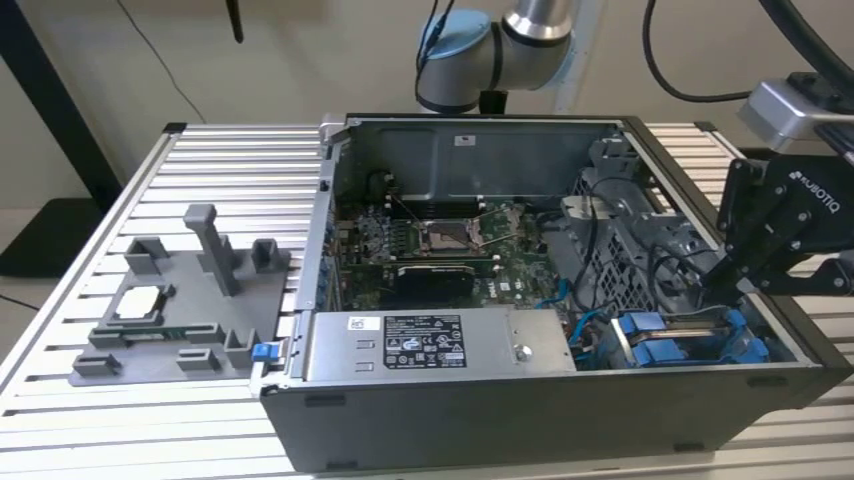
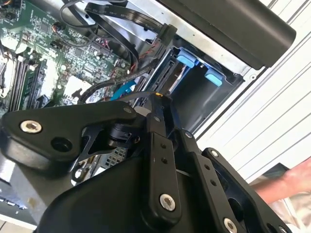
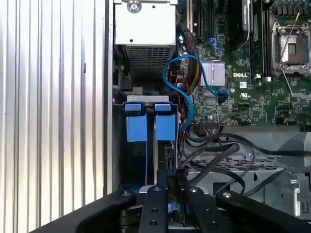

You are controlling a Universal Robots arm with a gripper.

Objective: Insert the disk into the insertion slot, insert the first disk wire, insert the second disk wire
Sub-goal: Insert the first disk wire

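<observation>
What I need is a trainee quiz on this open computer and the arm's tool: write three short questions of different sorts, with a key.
1. True or false: the tool hangs over the processor socket.
2. Which colour are the fittings on the insertion slot? A red, B blue, C yellow.
3. Fill in: the computer case stands on a ___ metal table.
Key: 1 false, it hangs at the insertion slot, apart from the processor socket; 2 B; 3 slatted.
</observation>
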